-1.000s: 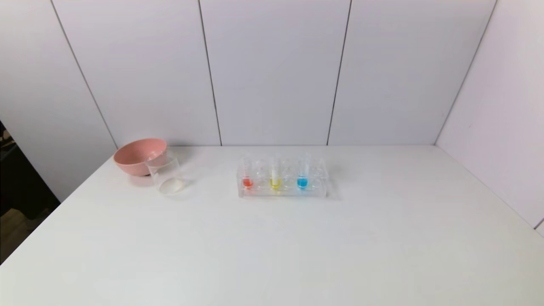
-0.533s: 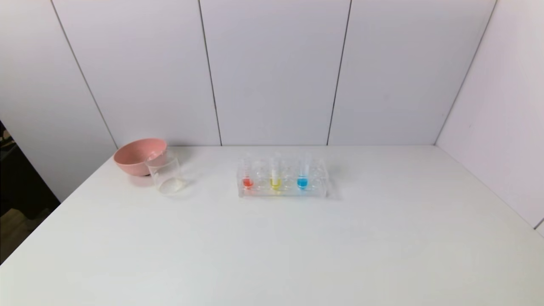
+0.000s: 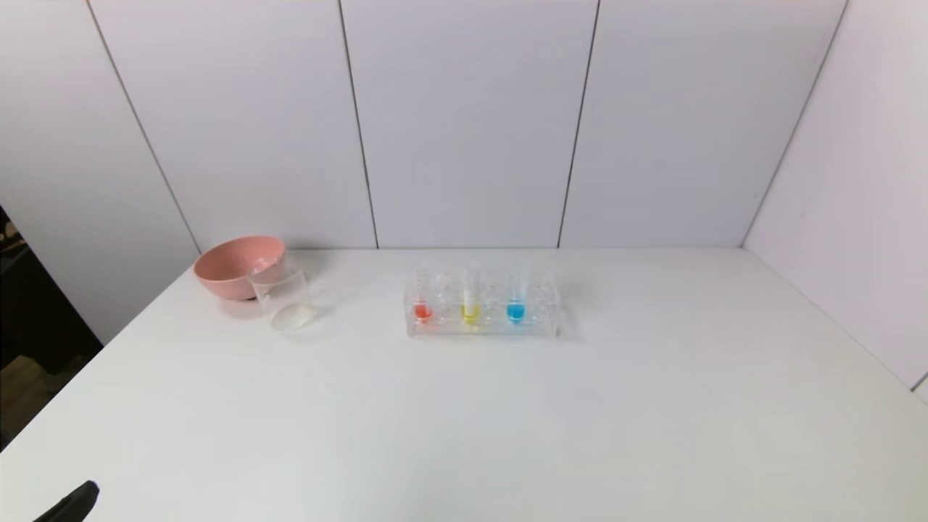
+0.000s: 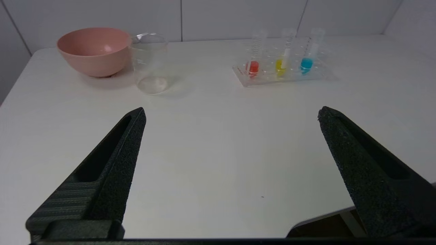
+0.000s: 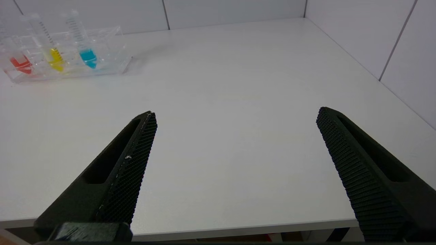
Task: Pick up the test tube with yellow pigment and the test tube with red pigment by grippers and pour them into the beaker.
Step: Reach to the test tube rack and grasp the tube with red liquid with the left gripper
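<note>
Three tubes stand upright in a clear rack (image 3: 482, 319) near the middle of the white worktop (image 3: 464, 420), toward its far edge. From the robot's left to right they are the test tube with red pigment (image 3: 422, 304), the test tube with yellow pigment (image 3: 470, 301) and a blue-tipped tube (image 3: 516, 301). Well to the left of the rack sits the beaker (image 3: 283, 299), clear and upright, touching or just in front of a pink bowl (image 3: 235, 264).

The left claw (image 4: 231, 112) hangs over the near left edge of the worktop, its fingers spread wide and holding nothing; in the head view only a dark tip shows at the lower left corner. The right claw (image 5: 235, 114) sits at the near right edge, likewise released and bare, outside the head view. Both claws are well apart from the rack and the beaker.
</note>
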`<action>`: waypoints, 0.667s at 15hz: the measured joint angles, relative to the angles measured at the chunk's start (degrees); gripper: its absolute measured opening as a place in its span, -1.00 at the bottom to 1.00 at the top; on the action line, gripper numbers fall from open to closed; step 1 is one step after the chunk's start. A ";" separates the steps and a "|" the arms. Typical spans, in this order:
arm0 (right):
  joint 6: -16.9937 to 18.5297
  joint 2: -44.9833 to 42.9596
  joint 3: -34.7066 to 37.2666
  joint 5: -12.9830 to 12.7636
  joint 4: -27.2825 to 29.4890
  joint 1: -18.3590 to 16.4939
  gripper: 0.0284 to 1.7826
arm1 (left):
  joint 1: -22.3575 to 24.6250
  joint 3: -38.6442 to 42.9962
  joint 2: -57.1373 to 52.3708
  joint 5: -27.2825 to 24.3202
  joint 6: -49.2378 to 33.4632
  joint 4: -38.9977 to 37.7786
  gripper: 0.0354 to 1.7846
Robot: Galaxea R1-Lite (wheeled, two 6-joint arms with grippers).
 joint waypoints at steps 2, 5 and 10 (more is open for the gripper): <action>-0.02 0.00 0.00 0.00 0.02 0.00 0.92 | -0.78 -1.16 7.08 -3.78 0.20 -3.84 0.98; 0.00 0.00 0.00 0.00 0.00 0.00 0.92 | -2.38 -4.93 18.91 -8.37 0.52 -6.67 0.98; -0.02 0.00 0.00 0.02 0.02 0.00 0.92 | -16.24 -13.42 37.99 -3.15 -0.52 -8.00 0.98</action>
